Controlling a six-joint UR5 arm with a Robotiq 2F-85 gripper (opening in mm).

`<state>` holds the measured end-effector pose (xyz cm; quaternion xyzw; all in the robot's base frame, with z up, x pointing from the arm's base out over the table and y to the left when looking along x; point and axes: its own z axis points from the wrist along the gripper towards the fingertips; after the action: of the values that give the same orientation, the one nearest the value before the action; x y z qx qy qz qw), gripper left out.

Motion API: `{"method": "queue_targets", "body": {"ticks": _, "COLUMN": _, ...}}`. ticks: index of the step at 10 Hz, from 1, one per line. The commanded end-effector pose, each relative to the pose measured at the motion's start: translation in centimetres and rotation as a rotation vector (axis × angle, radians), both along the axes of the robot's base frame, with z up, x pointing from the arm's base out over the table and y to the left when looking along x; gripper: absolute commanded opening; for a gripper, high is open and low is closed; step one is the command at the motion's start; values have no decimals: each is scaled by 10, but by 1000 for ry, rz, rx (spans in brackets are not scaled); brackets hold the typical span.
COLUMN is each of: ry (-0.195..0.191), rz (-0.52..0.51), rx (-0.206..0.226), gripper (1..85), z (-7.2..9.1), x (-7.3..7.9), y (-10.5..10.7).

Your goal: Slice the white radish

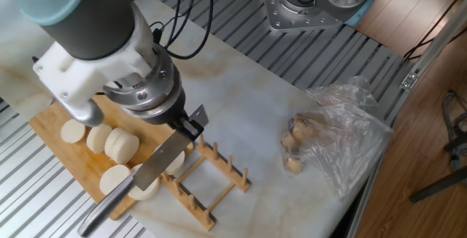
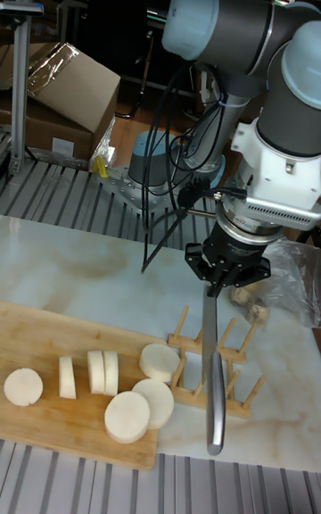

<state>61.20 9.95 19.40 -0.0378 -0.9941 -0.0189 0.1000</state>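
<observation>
Where the gripper [image 2: 212, 289] meets the knife [image 2: 213, 371], I see its dark fingers [image 1: 191, 125] clenched on the blade's upper end, though their tips are too small for me to make out exactly. From there the knife hangs down in the tall fixed view, blade on top and grey handle at the bottom, reaching toward the near edge of the table [image 1: 241, 99]. In the fixed view the blade slants across the near-right part of the wooden cutting board [image 1: 73, 158] and hides part of one disc beneath it. I see the white radish [image 2: 98, 385] already cut into round discs, spread along the board; the arm's big grey body covers the far-left corner of the board in the fixed view. Just right of the board stands a wooden slotted rack [image 2: 214, 362], partly behind the knife. Farther right lies a crumpled clear plastic bag [image 1: 350, 139] with brownish lumps [image 1: 295, 147] inside, hard to identify.
</observation>
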Motion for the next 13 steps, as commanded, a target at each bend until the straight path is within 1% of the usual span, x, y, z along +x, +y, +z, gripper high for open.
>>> {"method": "queue_targets", "body": {"ticks": 1, "ry": -3, "rz": 7, "rx": -7, "gripper": 13, "z": -1, "x": -1, "y": 1}}
{"method": "queue_targets", "body": {"ticks": 2, "ry": -29, "rz": -5, "rx": -34, "gripper": 13, "z": -1, "x": 0, "y": -2}}
{"method": "queue_targets", "body": {"ticks": 3, "ry": -56, "rz": -10, "rx": -34, "gripper": 13, "z": 0, "x": -9, "y": 5}}
{"method": "queue_targets", "body": {"ticks": 4, "ry": -61, "rz": -14, "rx": -22, "gripper": 13, "z": 1, "x": -20, "y": 9}}
{"method": "queue_targets", "body": {"ticks": 5, "ry": -61, "rz": -15, "rx": -20, "gripper": 13, "z": -1, "x": -29, "y": 10}}
{"method": "queue_targets", "body": {"ticks": 6, "ry": -64, "rz": -20, "rx": -20, "gripper": 13, "z": -7, "x": -34, "y": 11}}
{"method": "queue_targets", "body": {"ticks": 7, "ry": -52, "rz": -30, "rx": -19, "gripper": 13, "z": -13, "x": -38, "y": 14}}
{"method": "queue_targets", "body": {"ticks": 8, "ry": -45, "rz": -24, "rx": -31, "gripper": 13, "z": -21, "x": -39, "y": 12}}
{"method": "queue_targets", "body": {"ticks": 9, "ry": -53, "rz": -29, "rx": -28, "gripper": 13, "z": -30, "x": -35, "y": 14}}
{"method": "queue_targets", "body": {"ticks": 10, "ry": -60, "rz": -32, "rx": -35, "gripper": 13, "z": -38, "x": -32, "y": 17}}
{"method": "queue_targets", "body": {"ticks": 12, "ry": -71, "rz": -35, "rx": -35, "gripper": 13, "z": -51, "x": -30, "y": 24}}
{"method": "queue_targets", "body": {"ticks": 13, "ry": -68, "rz": -28, "rx": -49, "gripper": 13, "z": -55, "x": -32, "y": 23}}
